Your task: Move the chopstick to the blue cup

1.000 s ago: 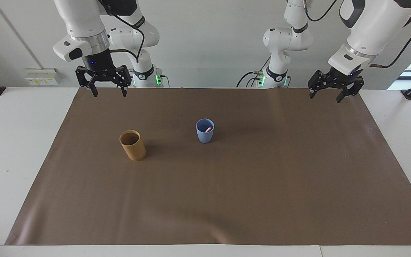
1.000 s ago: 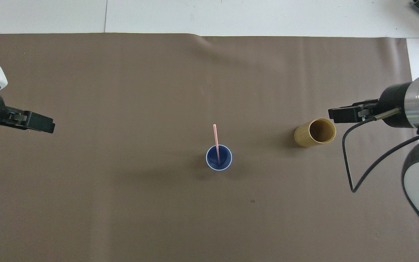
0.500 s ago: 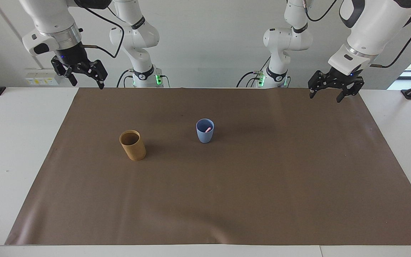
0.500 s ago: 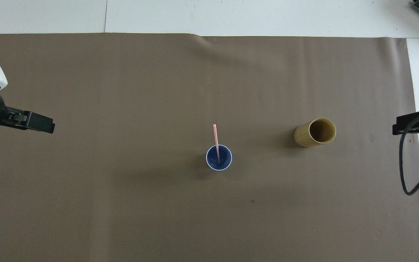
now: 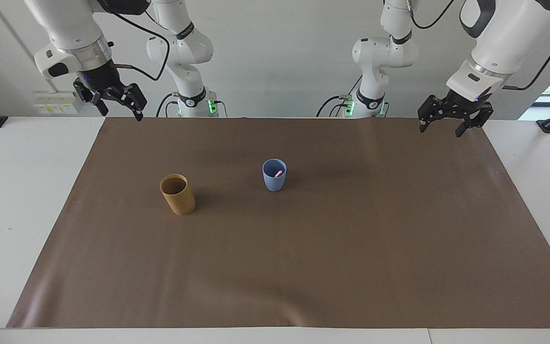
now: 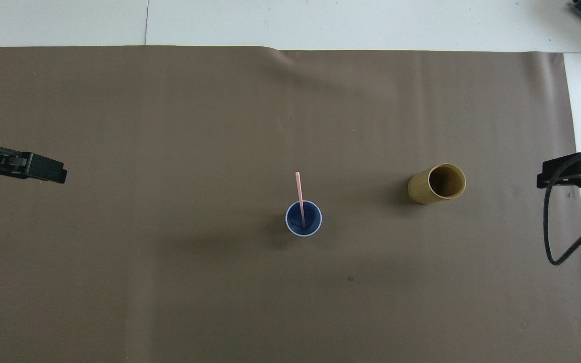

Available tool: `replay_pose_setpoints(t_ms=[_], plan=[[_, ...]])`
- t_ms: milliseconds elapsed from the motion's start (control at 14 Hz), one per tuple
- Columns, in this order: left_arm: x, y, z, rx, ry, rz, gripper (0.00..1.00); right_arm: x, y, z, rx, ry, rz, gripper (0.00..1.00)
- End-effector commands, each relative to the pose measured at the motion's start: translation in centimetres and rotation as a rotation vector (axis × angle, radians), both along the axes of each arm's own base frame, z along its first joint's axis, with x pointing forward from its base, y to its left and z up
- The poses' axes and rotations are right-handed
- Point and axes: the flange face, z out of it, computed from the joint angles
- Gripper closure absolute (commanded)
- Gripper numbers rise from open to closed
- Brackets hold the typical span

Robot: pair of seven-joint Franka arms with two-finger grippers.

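While the pink chopstick (image 6: pixel 299 199) stands in the blue cup (image 5: pixel 274 175), leaning toward the 12 o'clock edge of the overhead view with its upper end clear of the rim, both arms are drawn back to the ends of the desk (image 5: pixel 26 191).

**Change.** Compared with one second ago, the right gripper (image 5: pixel 115 101) has left its position just above the tan cup (image 5: pixel 177 194) and now hangs raised over the mat (image 5: pixel 351 248) corner at roughly 10 o'clock in the facing view. Over the last half second its position alters only slightly. The left gripper (image 5: pixel 452 120) has shifted a little outward and upward and hangs over the mat edge at roughly 2 o'clock in the same view.

**Gripper state.** Both grippers show their fingers spread apart. Neither carries anything.

**Object positions.** The blue cup stands upright near the middle of the mat. The tan cup stands upright beside it, toward the right arm's end, and appears empty in the overhead view. Neither cup has moved across the interval. Only one stick is visible.

**Meaning for the task.** The stick rests in the target cup and no stick lies elsewhere on the mat. The transfer is therefore judged complete, and the retreat of both arms reads as a return to rest. No further grasp appears necessary.
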Motion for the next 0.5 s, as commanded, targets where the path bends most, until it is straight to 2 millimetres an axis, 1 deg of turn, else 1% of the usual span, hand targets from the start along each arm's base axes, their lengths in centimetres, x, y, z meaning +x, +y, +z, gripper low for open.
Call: replay_pose_setpoints(t_ms=[0,429], plan=[[-0.03,0.24,0.44,0.017,0.006,-0.007,0.0,0.18,0.92,0.25,0.019,-0.025,0.003,0.0],[-0.05,0.24,0.42,0.017,0.008,-0.004,0.0,-0.28,1.2,0.1,0.022,-0.019,0.009,0.0]])
